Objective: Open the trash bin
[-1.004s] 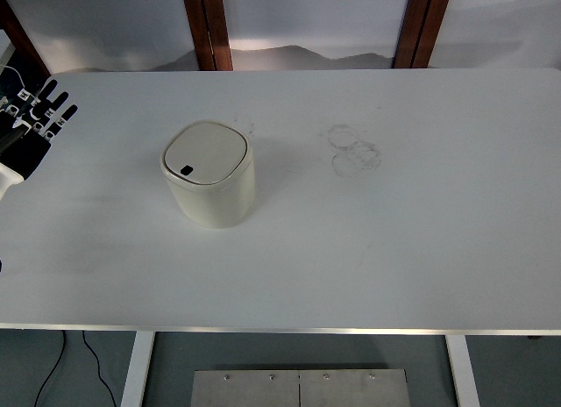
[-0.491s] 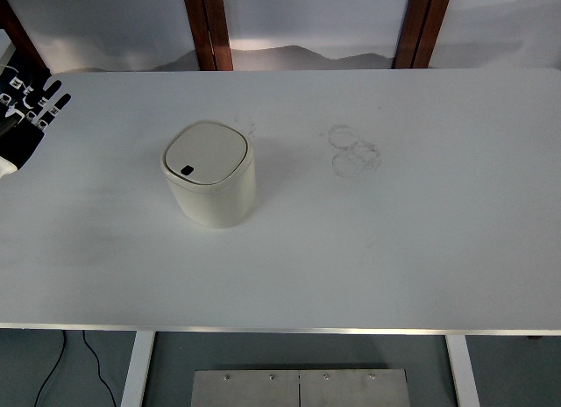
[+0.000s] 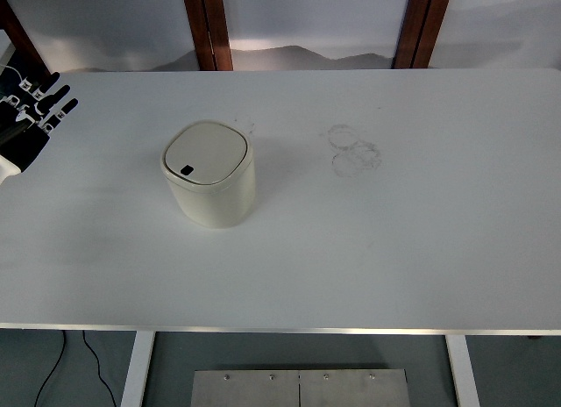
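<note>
trash bin point(image 3: 209, 174) lid closed | left hand point(image 3: 31, 126) well apart, left edge

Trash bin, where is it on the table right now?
In the head view, the trash bin stands left of the table's centre, lid closed, with the left hand well off to its left at the table's edge.

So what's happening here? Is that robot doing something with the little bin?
Nothing is being handled yet. A small cream trash bin stands on the white table with its lid shut flat. The robot's left hand hovers at the table's far left edge, fingers spread, well apart from the bin. The right arm is out of view. Some faint ring marks show on the tabletop to the bin's right.
</note>
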Motion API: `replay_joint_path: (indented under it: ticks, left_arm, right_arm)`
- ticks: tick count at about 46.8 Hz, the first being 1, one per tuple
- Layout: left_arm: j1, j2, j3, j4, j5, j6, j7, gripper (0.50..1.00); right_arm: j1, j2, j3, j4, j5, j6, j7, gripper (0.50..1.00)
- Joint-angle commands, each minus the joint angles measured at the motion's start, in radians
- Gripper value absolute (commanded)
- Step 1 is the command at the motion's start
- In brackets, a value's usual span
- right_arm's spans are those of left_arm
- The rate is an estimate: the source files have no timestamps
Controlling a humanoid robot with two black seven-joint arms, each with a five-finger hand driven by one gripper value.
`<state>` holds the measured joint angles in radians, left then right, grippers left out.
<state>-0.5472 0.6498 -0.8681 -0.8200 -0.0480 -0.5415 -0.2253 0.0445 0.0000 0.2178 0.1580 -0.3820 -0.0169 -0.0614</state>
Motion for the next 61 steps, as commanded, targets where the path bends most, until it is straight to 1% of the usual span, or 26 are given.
replay_joint_path:
  ticks: [1,13,16,20,29,30,33,36,41,44,45,46,51,58,61]
  left_arm:
    - [0.001,-0.001,0.0,-0.001,0.002,0.0,0.0,1.0]
    - [-0.002,0.001,0.0,-0.001,0.007,0.0,0.0,1.0]
    - [-0.011,0.01,0.0,-0.002,0.026,0.0,0.001,1.0]
    - [-0.043,0.025,0.003,-0.002,0.082,0.001,0.001,1.0]
    - [-0.102,0.025,0.012,-0.004,0.229,0.02,0.001,1.0]
    - [-0.129,0.024,0.029,-0.005,0.268,0.021,0.003,1.0]
    - [-0.171,0.022,0.07,-0.005,0.303,0.021,0.003,1.0]
    - [-0.223,0.022,0.139,-0.005,0.336,0.029,0.003,1.0]
    - [-0.312,0.022,0.259,-0.008,0.373,0.055,0.003,1.0]
    - [-0.364,0.022,0.31,-0.011,0.39,0.055,0.003,1.0]
    - [-0.364,0.022,0.31,-0.011,0.39,0.055,0.003,1.0]
    - [-0.402,0.024,0.339,-0.027,0.41,0.054,0.003,1.0]
    - [-0.448,0.027,0.362,-0.062,0.483,0.049,0.003,1.0]
    - [-0.477,0.027,0.365,-0.114,0.614,0.041,0.001,1.0]
    - [-0.484,0.027,0.368,-0.133,0.649,0.018,0.003,1.0]
  right_arm:
    - [0.0,0.0,0.0,0.0,0.0,0.0,0.0,0.995]
    - [0.0,0.0,0.0,0.0,0.0,0.0,0.0,0.995]
    - [0.0,0.0,0.0,0.0,-0.002,0.0,0.0,0.995]
    - [0.0,0.0,0.0,0.0,0.0,0.0,0.0,0.995]
    - [0.0,0.0,0.0,0.0,0.0,0.0,0.0,0.995]
    - [0.0,0.0,0.0,0.0,0.0,0.0,0.0,0.995]
    - [0.0,0.0,0.0,0.0,0.0,0.0,0.0,0.995]
    - [0.0,0.0,0.0,0.0,0.0,0.0,0.0,0.995]
    - [0.0,0.0,0.0,0.0,0.0,0.0,0.0,0.995]
    - [0.0,0.0,0.0,0.0,0.0,0.0,0.0,0.995]
    - [0.0,0.0,0.0,0.0,0.0,0.0,0.0,0.995]
    - [0.0,0.0,0.0,0.0,0.0,0.0,0.0,0.995]
    - [0.0,0.0,0.0,0.0,0.0,0.0,0.0,0.995]
    - [0.0,0.0,0.0,0.0,0.0,0.0,0.0,0.995]
    - [0.0,0.0,0.0,0.0,0.0,0.0,0.0,0.995]
